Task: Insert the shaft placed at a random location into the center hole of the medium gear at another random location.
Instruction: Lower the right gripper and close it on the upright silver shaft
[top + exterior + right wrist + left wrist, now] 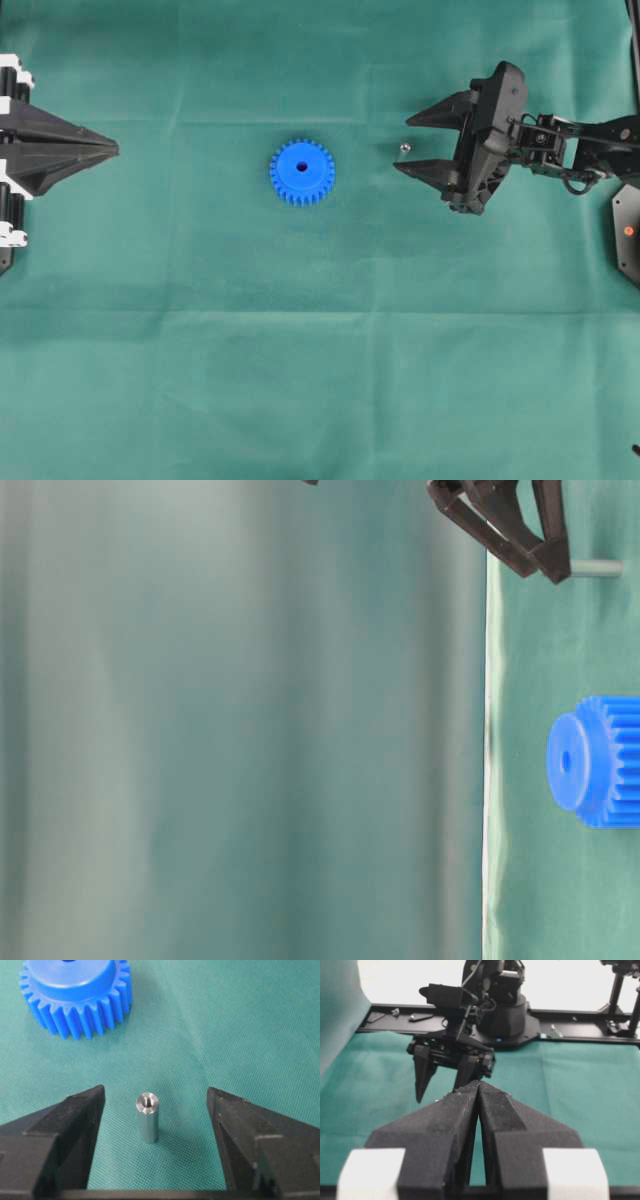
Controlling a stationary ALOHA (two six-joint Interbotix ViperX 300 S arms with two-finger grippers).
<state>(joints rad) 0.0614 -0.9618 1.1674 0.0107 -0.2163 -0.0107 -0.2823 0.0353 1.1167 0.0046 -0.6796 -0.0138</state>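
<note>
The blue medium gear [302,172] lies flat on the green cloth, its dark center hole [302,167] facing up; it also shows in the table-level view [597,762] and in the right wrist view [75,995]. The silvery shaft [405,147] stands upright to the gear's right, clear of it, and shows in the right wrist view [147,1117] and the table-level view [596,568]. My right gripper [410,145] is open, its fingers on either side of the shaft without touching it [156,1097]. My left gripper [115,150] is shut and empty at the far left [479,1082].
The green cloth [320,350] covers the table. The right arm's black base [505,1015] and a black frame rail [580,1035] stand at the far side in the left wrist view. A black part [627,232] sits at the right edge.
</note>
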